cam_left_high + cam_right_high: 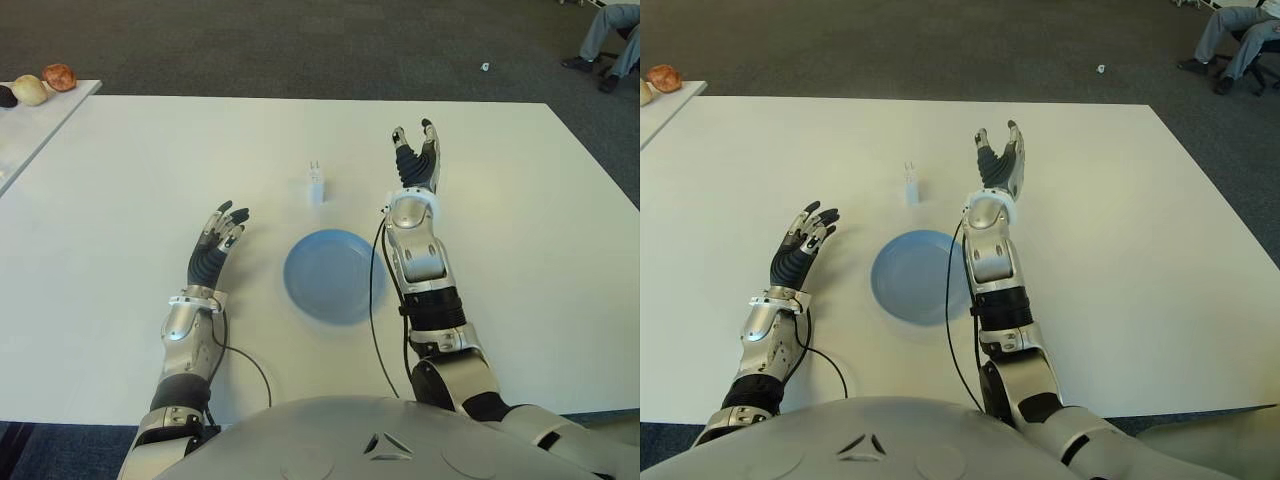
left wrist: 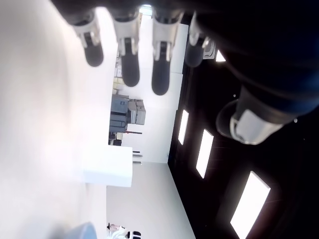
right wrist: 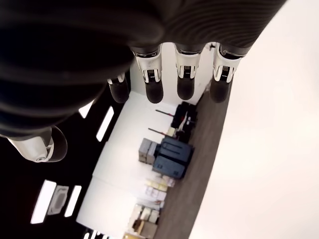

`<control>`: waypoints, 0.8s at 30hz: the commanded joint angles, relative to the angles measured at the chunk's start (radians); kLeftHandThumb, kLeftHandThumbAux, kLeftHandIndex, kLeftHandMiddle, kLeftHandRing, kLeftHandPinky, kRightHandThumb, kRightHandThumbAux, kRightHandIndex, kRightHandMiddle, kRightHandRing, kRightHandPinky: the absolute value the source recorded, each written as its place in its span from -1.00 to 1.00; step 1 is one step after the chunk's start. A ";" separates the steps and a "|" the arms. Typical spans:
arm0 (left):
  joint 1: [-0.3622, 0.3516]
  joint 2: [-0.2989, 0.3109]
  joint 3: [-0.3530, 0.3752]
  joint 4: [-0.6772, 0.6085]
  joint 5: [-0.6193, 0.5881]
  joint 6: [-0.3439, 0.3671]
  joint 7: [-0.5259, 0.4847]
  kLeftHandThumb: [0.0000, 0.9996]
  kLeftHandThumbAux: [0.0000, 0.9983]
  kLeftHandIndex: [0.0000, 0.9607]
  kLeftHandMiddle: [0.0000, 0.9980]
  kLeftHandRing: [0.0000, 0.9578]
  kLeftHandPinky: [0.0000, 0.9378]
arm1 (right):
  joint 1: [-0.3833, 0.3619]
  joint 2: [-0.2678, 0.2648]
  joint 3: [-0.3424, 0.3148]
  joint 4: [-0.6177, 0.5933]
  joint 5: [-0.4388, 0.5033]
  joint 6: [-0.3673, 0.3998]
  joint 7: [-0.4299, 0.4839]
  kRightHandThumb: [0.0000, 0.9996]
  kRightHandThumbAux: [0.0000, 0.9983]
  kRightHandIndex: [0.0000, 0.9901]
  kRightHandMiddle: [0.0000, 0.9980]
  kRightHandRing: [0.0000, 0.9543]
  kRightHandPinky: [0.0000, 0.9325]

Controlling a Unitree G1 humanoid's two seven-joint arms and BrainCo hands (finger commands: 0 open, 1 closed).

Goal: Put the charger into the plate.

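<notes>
A small white charger (image 1: 316,184) stands upright on the white table (image 1: 140,170), prongs up, just beyond the blue plate (image 1: 330,273). It also shows in the left wrist view as a white block (image 2: 108,168). My right hand (image 1: 417,150) is raised to the right of the charger, fingers spread and holding nothing. My left hand (image 1: 222,230) shows to the left of the plate, fingers relaxed and holding nothing. The plate holds nothing.
A side table at the far left carries a few round food items (image 1: 45,82). A seated person's legs (image 1: 607,35) show at the far right on the dark carpet. Black cables (image 1: 376,300) run along both forearms.
</notes>
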 commanded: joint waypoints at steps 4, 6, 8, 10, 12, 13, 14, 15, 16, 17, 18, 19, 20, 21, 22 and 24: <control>0.111 -0.023 -0.006 0.164 0.005 0.132 -0.008 -1.00 0.06 -0.77 -0.61 -0.68 -0.80 | 0.178 -0.076 -0.033 -0.017 0.094 -0.115 0.155 -0.60 -0.14 -1.00 -1.00 -1.00 -1.00; 0.109 -0.023 -0.005 0.165 0.002 0.130 -0.010 -1.00 0.06 -0.77 -0.61 -0.68 -0.79 | 0.192 -0.104 -0.048 0.004 0.117 -0.154 0.195 -0.62 -0.11 -1.00 -1.00 -1.00 -1.00; 0.107 -0.025 -0.001 0.166 -0.005 0.128 -0.017 -1.00 0.06 -0.77 -0.61 -0.67 -0.77 | 0.200 -0.132 -0.074 0.042 0.158 -0.204 0.247 -0.66 -0.08 -1.00 -1.00 -1.00 -1.00; 0.104 -0.025 0.001 0.167 -0.010 0.128 -0.022 -1.00 0.07 -0.77 -0.61 -0.67 -0.77 | 0.202 -0.146 -0.096 0.071 0.193 -0.240 0.285 -0.69 -0.05 -1.00 -1.00 -1.00 -1.00; 0.101 -0.024 0.003 0.169 -0.014 0.129 -0.026 -1.00 0.07 -0.78 -0.61 -0.67 -0.76 | 0.200 -0.153 -0.110 0.094 0.218 -0.262 0.308 -0.72 -0.02 -1.00 -1.00 -1.00 -1.00; 0.099 -0.024 0.005 0.171 -0.017 0.131 -0.027 -1.00 0.07 -0.78 -0.61 -0.67 -0.76 | 0.200 -0.158 -0.126 0.109 0.242 -0.272 0.328 -0.72 -0.02 -1.00 -1.00 -1.00 -1.00; 0.097 -0.023 0.006 0.173 -0.018 0.132 -0.028 -1.00 0.07 -0.78 -0.61 -0.66 -0.77 | 0.200 -0.161 -0.138 0.121 0.260 -0.281 0.342 -0.75 0.00 -1.00 -1.00 -1.00 -1.00; 0.096 -0.023 0.007 0.175 -0.018 0.133 -0.028 -1.00 0.08 -0.78 -0.61 -0.66 -0.77 | 0.202 -0.164 -0.148 0.129 0.276 -0.289 0.356 -0.76 0.02 -1.00 -1.00 -1.00 -1.00; 0.095 -0.023 0.008 0.176 -0.018 0.133 -0.027 -1.00 0.08 -0.78 -0.60 -0.66 -0.77 | 0.204 -0.166 -0.154 0.135 0.286 -0.295 0.365 -0.77 0.03 -1.00 -1.00 -1.00 -1.00; 0.095 -0.022 0.008 0.177 -0.017 0.132 -0.026 -1.00 0.08 -0.78 -0.60 -0.65 -0.77 | 0.213 -0.166 -0.159 0.135 0.297 -0.298 0.376 -0.79 0.04 -1.00 -1.00 -1.00 -1.00; 0.094 -0.022 0.007 0.175 -0.016 0.134 -0.024 -1.00 0.08 -0.78 -0.60 -0.65 -0.77 | 0.217 -0.167 -0.163 0.134 0.305 -0.299 0.384 -0.80 0.07 -1.00 -1.00 -1.00 -1.00; 0.094 -0.021 0.006 0.174 -0.015 0.134 -0.023 -1.00 0.08 -0.78 -0.60 -0.65 -0.77 | 0.228 -0.167 -0.168 0.134 0.318 -0.305 0.396 -0.81 0.08 -1.00 -1.00 -1.00 -1.00; 0.093 -0.021 0.006 0.173 -0.015 0.134 -0.022 -1.00 0.08 -0.78 -0.60 -0.65 -0.77 | 0.235 -0.166 -0.172 0.135 0.326 -0.309 0.404 -0.83 0.11 -1.00 -1.00 -1.00 -1.00; 0.093 -0.021 0.006 0.173 -0.016 0.134 -0.023 -1.00 0.08 -0.78 -0.60 -0.65 -0.77 | 0.243 -0.166 -0.176 0.140 0.338 -0.317 0.417 -0.83 0.13 -1.00 -1.00 -1.00 -1.00; 0.093 -0.021 0.006 0.175 -0.016 0.132 -0.024 -1.00 0.08 -0.78 -0.60 -0.65 -0.77 | 0.249 -0.165 -0.179 0.144 0.346 -0.324 0.426 -0.84 0.15 -1.00 -1.00 -1.00 -1.00; 0.092 -0.020 0.006 0.179 -0.017 0.130 -0.026 -1.00 0.07 -0.78 -0.61 -0.66 -0.77 | 0.257 -0.165 -0.183 0.154 0.362 -0.336 0.445 -0.86 0.18 -1.00 -1.00 -1.00 -1.00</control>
